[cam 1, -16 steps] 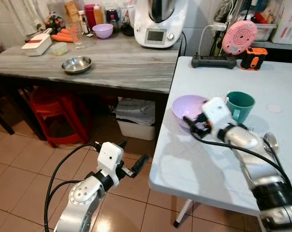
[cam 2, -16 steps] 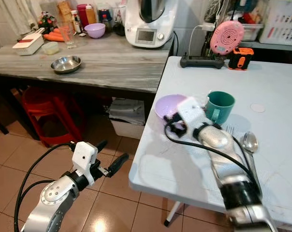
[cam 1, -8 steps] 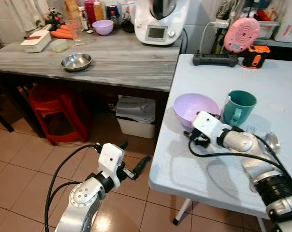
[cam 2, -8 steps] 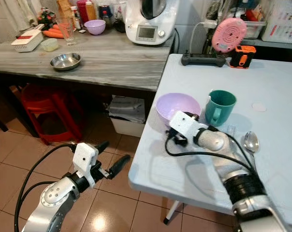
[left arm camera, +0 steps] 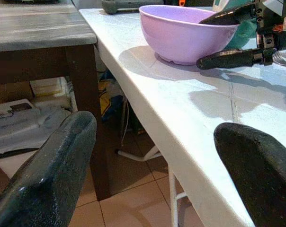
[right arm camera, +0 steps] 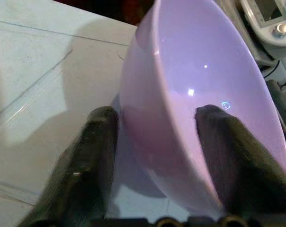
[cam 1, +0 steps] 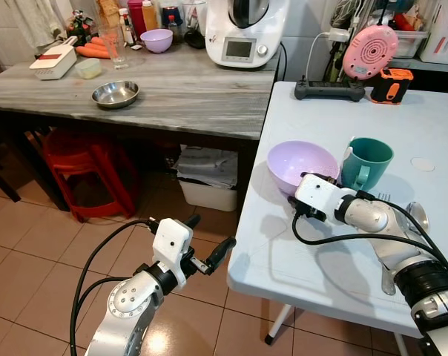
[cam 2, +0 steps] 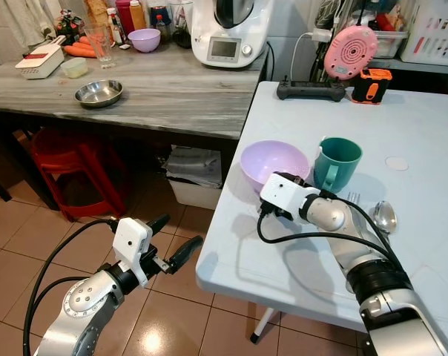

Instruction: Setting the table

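A lilac bowl (cam 1: 298,157) stands near the left edge of the white table (cam 1: 283,256). My right gripper (cam 1: 304,194) is at its near rim, open, with one finger (right arm camera: 223,156) inside the bowl and the other finger (right arm camera: 95,156) outside the wall. Right of the bowl is a teal mug (cam 1: 369,159), and a spoon (cam 1: 415,219) lies further right behind my forearm. My left gripper (cam 1: 213,230) hangs open and empty over the tiled floor, beside the table's left edge.
A grey counter (cam 1: 179,89) meets the table's left side, carrying a steel bowl (cam 1: 115,93), a white kitchen machine (cam 1: 246,33) and a small lilac bowl (cam 1: 157,39). Under it are a red stool (cam 1: 87,167) and a white box (cam 1: 209,196). A power strip (cam 1: 331,90) lies at the table's back.
My right gripper has come down from above the bowl to its near rim, and its fingers now straddle the wall. The left arm has barely moved. The camera shifted slightly.
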